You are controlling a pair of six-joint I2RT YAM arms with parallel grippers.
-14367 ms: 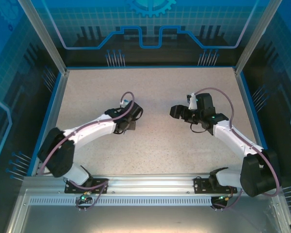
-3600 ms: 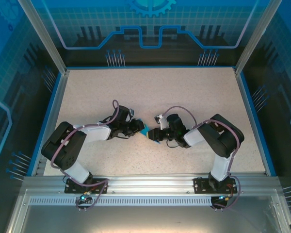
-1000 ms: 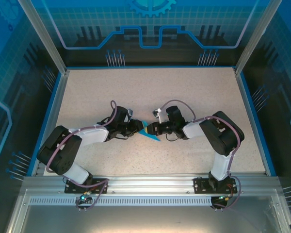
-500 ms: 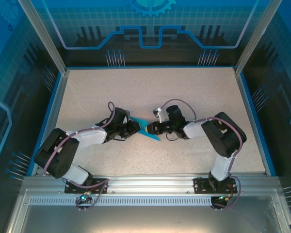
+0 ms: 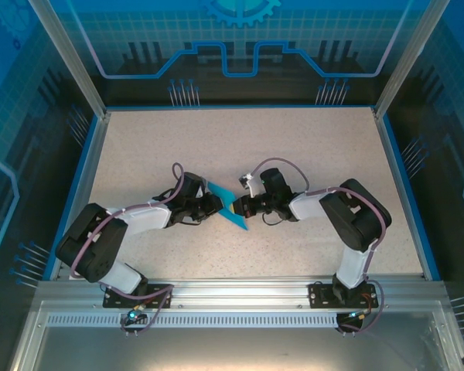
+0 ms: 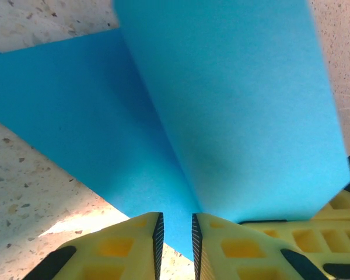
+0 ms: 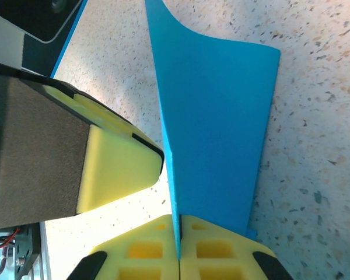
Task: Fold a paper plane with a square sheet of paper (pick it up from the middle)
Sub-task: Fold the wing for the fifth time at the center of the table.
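The blue paper (image 5: 230, 210) is in the middle of the desk (image 5: 240, 139), between the two hands, which meet there tip to tip. From the top camera it looks like a narrow slanted strip with a pointed lower end that rests on the desk.

The right hand (image 5: 240, 205) comes from the right side and is clenched on the paper. In the right wrist camera its two yellow fingers (image 7: 221, 251) are pressed together, and the paper (image 7: 216, 116) goes into the seam between them. One layer of the paper lies flat on the desk to the right of this seam. Another layer stands up from the fold as a thin edge that runs away from the hand.

The left hand (image 5: 215, 203) comes from the left side. In the left wrist camera its yellow fingers (image 6: 128, 245) stand a little apart, and the hand (image 6: 175, 219) is released. The crease of the paper (image 6: 221, 116) points into this narrow gap, and a bit of the desk is visible through the gap. Two blue layers spread out from the crease. In the right wrist camera one finger (image 7: 116, 163) of the left hand sits just beside the upright layer, on its left side.
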